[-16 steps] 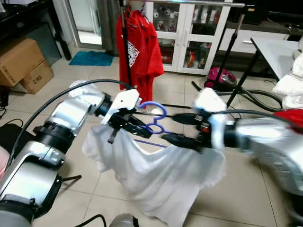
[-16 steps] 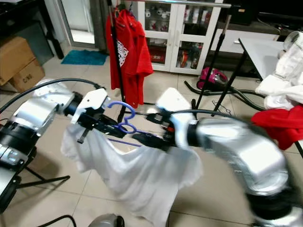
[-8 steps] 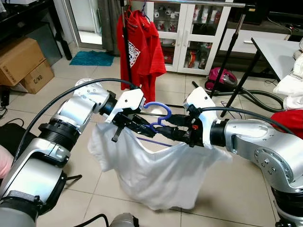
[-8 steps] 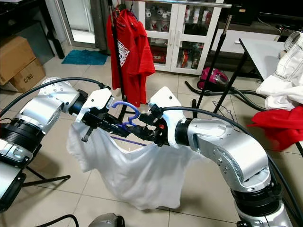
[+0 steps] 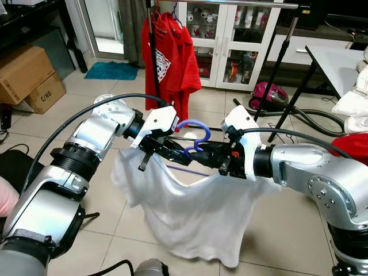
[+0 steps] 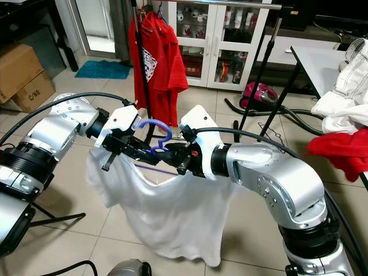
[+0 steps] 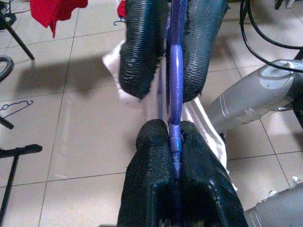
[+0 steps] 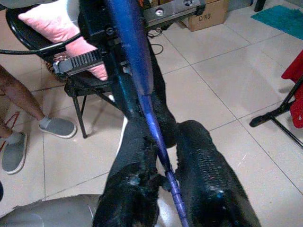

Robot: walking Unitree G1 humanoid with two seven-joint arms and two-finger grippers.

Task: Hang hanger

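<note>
A blue hanger [image 5: 192,127] with a white shirt [image 5: 190,213] draped from it is held over the tiled floor in front of me. My left gripper [image 5: 171,150] is shut on the hanger's bar just under the hook; in the left wrist view its fingers [image 7: 156,142] pinch the blue bar [image 7: 175,71]. My right gripper [image 5: 201,154] meets it from the right and is open around the same bar [image 8: 142,94], fingertip to fingertip with the left one. Behind them stands a clothes rack [image 5: 230,4] with red shirts [image 5: 171,54] hanging at its left end.
The rack's black legs [image 5: 287,75] and a pink vacuum [image 5: 270,93] are behind my right arm. A white table [image 5: 339,63] with piled clothes is at the right. Cardboard boxes [image 5: 26,77] sit at the left. A person's feet [image 8: 19,137] and a chair show in the right wrist view.
My right gripper has barely moved and is still next to the left gripper. The hanger and shirt have stayed at about the same height.
</note>
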